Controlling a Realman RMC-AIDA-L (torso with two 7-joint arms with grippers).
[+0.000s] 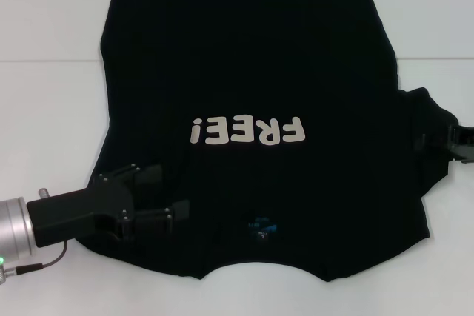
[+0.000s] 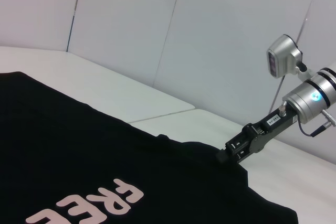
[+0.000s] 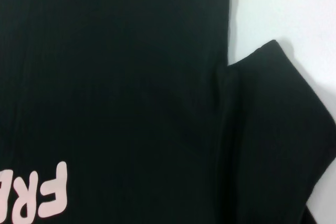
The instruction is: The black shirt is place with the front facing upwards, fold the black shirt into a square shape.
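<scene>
Matt black cloth shirt [image 1: 244,72] lies on smooth white table [image 1: 44,109].

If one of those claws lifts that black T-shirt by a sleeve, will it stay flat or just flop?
Probably flop: the black shirt is thin cloth lying flat, already creased near its sleeve. It looks light, so a push from the left gripper would likely bunch it rather than slide it whole.

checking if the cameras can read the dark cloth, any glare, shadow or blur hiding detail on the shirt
Head view: even light, no glare; the black shirt reads as a flat mass, few folds visible, and the left gripper blends into it. Left wrist view: bright walls, right gripper sharp against them. Right wrist view: slightly soft, faint creases show near the sleeve, a soft shadow along its edge.
</scene>
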